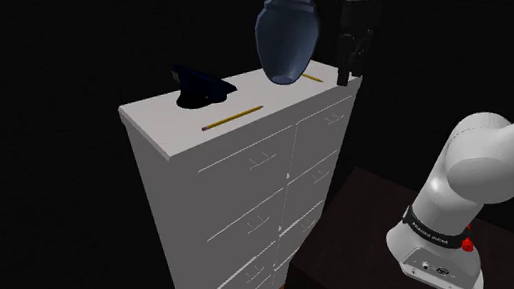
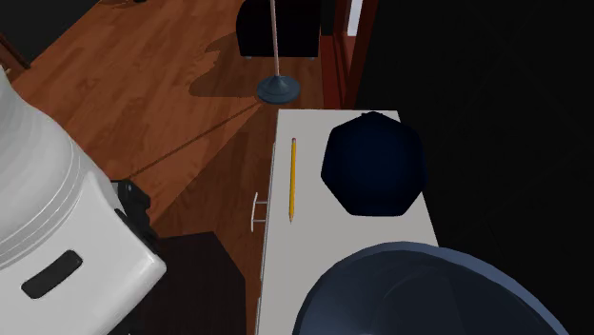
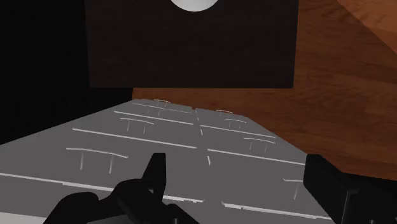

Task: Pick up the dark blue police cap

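On top of the white chest of drawers (image 1: 250,185), toward the shoulder view's left end, sits the cap (image 1: 199,85). It is very dark blue, almost black in this light. From above its crown (image 2: 374,164) is a flat panel with eight sides, and a short peak juts out low on one side. No badge or trim can be made out.

A yellow pencil (image 2: 292,178) lies just beside the cap on the side nearer the drawer fronts (image 3: 159,137), apart from it. A large dark blue vase (image 1: 287,36) stands at the other end of the top, between the cap and the tool (image 1: 349,77).

The tool (image 3: 236,175) is open, its jaws wide apart with nothing between them. It hangs pointing down at the end of the chest by the vase, well apart from the cap.

The cap is probably light, with a cloth crown that dents under pressure and a firmer band and peak. The crown looks too broad to span, so a pinch on one edge seems the better hold: either the overhanging rim of the crown or the peak, with one jaw above and one below. A light cap may slide on the smooth top when nudged, so the closing jaws should meet it evenly. The reach also needs to clear the vase, which looks easy to tip.
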Robot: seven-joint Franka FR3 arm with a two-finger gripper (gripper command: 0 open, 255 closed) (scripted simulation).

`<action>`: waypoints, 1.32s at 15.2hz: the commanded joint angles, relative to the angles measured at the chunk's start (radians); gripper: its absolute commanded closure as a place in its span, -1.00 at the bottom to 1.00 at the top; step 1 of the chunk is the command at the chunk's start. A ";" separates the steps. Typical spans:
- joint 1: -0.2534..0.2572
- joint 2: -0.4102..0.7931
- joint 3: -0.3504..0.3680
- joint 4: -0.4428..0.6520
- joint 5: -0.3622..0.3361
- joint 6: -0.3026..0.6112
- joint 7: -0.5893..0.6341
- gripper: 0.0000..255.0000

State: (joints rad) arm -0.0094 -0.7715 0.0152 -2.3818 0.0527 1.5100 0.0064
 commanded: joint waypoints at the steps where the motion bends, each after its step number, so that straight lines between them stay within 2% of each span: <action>1: 0.000 0.000 0.000 0.000 0.000 0.000 0.000 -1.00; 6: 0.018 0.226 0.138 0.205 -0.117 -0.012 0.050 -1.00; 11: 0.028 0.460 0.281 0.425 -0.279 -0.070 0.118 -1.00; 16: 0.068 0.721 0.414 0.665 -0.495 -0.188 0.194 -1.00; 20: 0.153 0.954 0.484 0.874 -0.705 -0.324 0.230 -1.00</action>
State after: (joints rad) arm 0.1181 0.1149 0.4816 -1.5726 -0.5899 1.2287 0.2285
